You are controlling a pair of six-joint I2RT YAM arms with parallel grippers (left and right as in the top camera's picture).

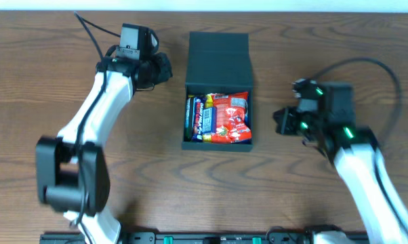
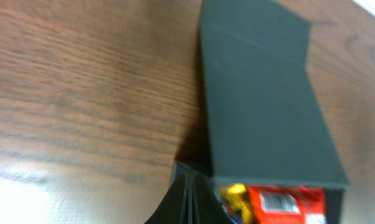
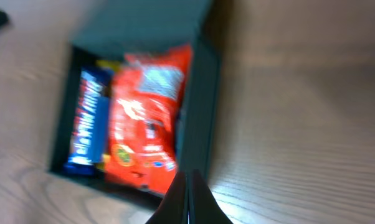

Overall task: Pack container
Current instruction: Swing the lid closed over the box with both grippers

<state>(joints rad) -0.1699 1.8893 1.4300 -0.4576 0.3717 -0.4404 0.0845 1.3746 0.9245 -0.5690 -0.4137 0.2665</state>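
Between the two grippers, on the wooden table (image 1: pixel 41 68), sits the container (image 1: pixel 219 57), a dark matte box with its flap lid thrown back flat on the side away from the robot and its tray open to the top. The left gripper (image 1: pixel 165 68) hangs just beside the lid's left edge, fingers pressed together with nothing between them. In its wrist view the closed fingertips (image 2: pixel 187 200) point along the box's left wall, and the lid (image 2: pixel 262 106) stretches ahead and to their right. The right gripper (image 1: pixel 278 122) stands off the tray's right wall, near it but apart, also closed on nothing. From its wrist the joined fingertips (image 3: pixel 189 199) aim at the near right corner of the container (image 3: pixel 203 106), which lies ahead and to their left. Inside the tray, a red snack packet (image 1: pixel 230 116) lies on the side nearer the right gripper, and a blue bar (image 1: pixel 202 114) nearer the left, with a bit of yellow wrapper (image 2: pixel 235 190) showing at the edge.
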